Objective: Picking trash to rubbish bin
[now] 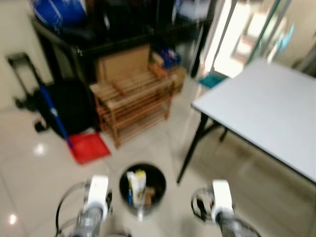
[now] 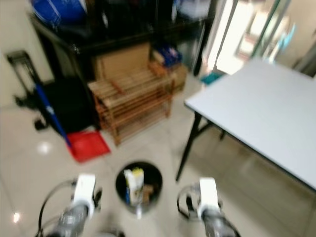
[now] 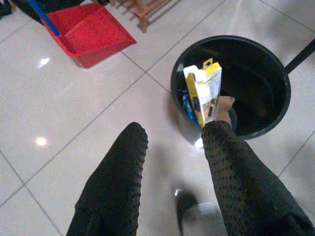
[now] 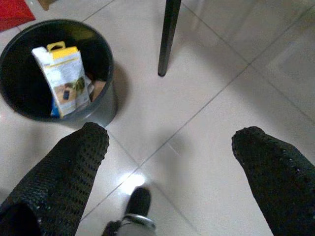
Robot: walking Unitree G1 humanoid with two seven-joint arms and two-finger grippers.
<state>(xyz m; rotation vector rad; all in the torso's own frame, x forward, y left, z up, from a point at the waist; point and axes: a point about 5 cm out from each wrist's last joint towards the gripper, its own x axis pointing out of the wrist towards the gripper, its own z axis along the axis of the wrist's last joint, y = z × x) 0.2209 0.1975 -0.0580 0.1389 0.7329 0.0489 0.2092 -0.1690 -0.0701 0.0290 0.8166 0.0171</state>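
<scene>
The left gripper (image 3: 172,147) has its 2 black fingers (image 3: 118,182) spread apart with nothing between them, only bare floor tile. The right gripper (image 4: 170,142) is likewise released, its 2 fingers (image 4: 74,162) wide apart over tile and holding nothing. In the head views both arms are low at the near edge, the left arm (image 1: 94,202) left of the bin and the right arm (image 1: 219,200) right of it.

Between them on the floor stands the round black rubbish bin (image 3: 275,113), upright, just beyond the left fingertips. Inside it a yellow and white carton (image 3: 204,93) stands on end, leaning on other scraps, a brown piece (image 3: 225,105) beside it. Further left lies a red dustpan (image 1: 89,146) with a blue handle (image 1: 52,108); behind it, further off, is a wooden slatted rack (image 1: 133,98). To the right stands a white table (image 1: 266,108) on black legs (image 1: 190,148); one leg foot is near the bin.

Judged from this, the drop seems done: trash is in the bin and both grippers are empty. The head views are blurred, so the robot may be moving. No loose trash can be made out on the floor nearby. The next move calls for looking around for another piece, then walking to it while keeping clear of the table leg and the bin.
</scene>
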